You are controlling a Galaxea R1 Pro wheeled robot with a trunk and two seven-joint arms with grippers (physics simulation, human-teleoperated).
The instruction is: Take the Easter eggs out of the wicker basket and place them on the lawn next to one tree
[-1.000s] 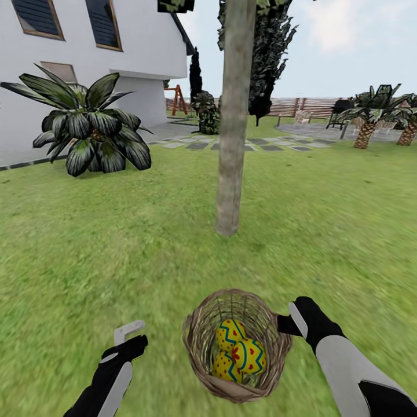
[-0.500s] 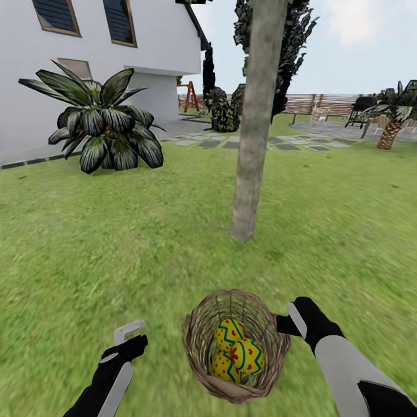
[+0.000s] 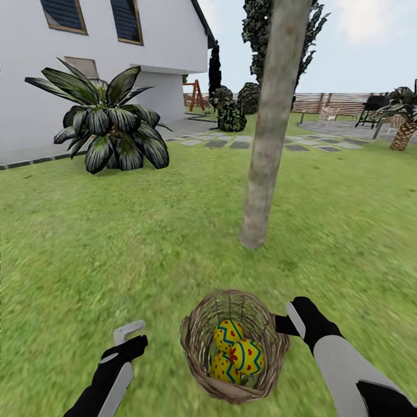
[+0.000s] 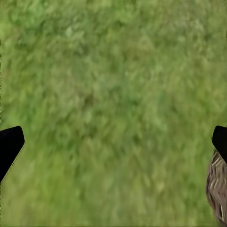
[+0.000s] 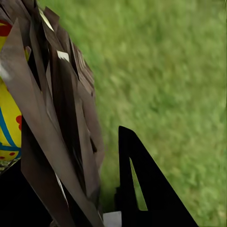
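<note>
Basket [image 3: 234,346] with three eggs [image 3: 238,352] is clamped at its rim by right end effector [image 3: 284,324], carried, it seems, toward tree [image 3: 267,150] ahead; left end effector [image 3: 128,332] spread apart; unloading beside trunk judged next.

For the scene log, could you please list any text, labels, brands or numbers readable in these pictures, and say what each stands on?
None: no words, numbers or brand marks can be read.
Easter eggs in the wicker basket: painted blue-green zigzags and red flower marks, not lettering.
House, tree, fence: no signs or labels.
</note>
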